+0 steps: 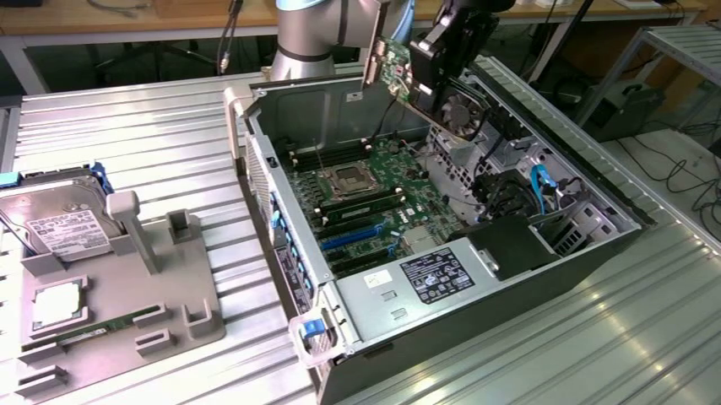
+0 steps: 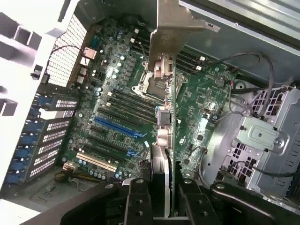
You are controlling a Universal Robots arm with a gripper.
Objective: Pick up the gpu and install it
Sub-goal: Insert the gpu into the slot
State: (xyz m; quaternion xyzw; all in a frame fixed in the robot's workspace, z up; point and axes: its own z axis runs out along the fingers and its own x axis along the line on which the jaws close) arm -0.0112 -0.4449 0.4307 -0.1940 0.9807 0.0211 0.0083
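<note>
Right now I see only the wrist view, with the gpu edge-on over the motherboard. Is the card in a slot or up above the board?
Observer: Above it. In the exterior view the gripper holds the gpu tilted over the open computer case, clear of the motherboard.
Operator: What lies outside the case?
Observer: A hard drive with a white label rests on a grey fixture at the exterior view's left.
Operator: Anything else there?
Observer: A green memory stick lies on that fixture, nearer the camera than the drive.
</note>
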